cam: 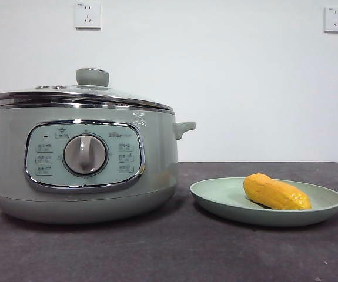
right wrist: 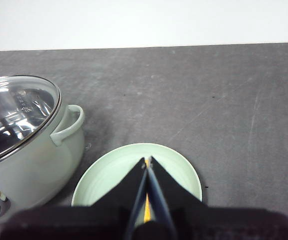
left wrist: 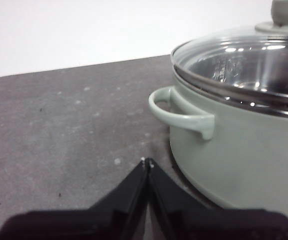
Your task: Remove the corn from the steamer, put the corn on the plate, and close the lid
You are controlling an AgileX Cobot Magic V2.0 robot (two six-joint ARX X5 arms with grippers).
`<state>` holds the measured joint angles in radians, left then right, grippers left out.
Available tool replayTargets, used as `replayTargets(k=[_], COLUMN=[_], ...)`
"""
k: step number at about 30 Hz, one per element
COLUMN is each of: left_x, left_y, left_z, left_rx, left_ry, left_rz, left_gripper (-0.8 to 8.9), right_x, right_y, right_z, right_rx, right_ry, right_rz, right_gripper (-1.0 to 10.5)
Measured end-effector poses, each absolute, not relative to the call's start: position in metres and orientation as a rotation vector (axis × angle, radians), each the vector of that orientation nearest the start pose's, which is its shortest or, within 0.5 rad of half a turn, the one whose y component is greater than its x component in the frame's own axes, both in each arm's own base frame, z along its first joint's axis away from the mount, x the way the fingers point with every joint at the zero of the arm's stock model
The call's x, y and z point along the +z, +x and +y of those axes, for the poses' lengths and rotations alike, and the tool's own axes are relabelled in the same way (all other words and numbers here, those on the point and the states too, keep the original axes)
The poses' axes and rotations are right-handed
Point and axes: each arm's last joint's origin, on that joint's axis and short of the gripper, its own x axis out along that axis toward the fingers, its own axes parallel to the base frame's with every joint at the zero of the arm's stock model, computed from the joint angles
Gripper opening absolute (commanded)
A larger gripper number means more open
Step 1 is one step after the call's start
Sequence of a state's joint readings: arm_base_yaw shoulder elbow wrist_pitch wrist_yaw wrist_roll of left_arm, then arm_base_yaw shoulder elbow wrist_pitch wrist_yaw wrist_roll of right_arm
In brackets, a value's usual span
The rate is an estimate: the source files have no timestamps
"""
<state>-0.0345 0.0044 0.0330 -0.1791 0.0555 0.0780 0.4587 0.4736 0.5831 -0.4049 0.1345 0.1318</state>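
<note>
While no arm is seen in the front view, each wrist view shows its own gripper with jaws pressed together, nothing held. The left gripper (left wrist: 147,161) is held low over the table (left wrist: 58,130), beside a steamer (cam: 80,176) handle (left wrist: 181,112). The right gripper (right wrist: 147,160) is poised high, back from the plate (cam: 216,197), a yellow sliver visible between its jaws. The corn (cam: 276,192), glossy yellow-orange, is lying on the plate. The lid (cam: 80,94) is seated on the steamer.
</note>
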Motion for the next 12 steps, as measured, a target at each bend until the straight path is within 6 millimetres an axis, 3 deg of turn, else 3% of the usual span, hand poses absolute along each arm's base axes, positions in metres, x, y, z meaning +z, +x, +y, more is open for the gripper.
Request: replayTargets(k=[12], left_x=[0.1525], left_y=[0.0945], left_z=[-0.0049], left_rx=[-0.097], left_ry=[0.075], left_rz=[0.182], left_gripper=[-0.03], right_x=[0.2816], right_y=[0.104], right_z=[0.047], right_rx=[0.302], right_ry=[0.041], right_rz=[0.31], right_gripper=[0.0])
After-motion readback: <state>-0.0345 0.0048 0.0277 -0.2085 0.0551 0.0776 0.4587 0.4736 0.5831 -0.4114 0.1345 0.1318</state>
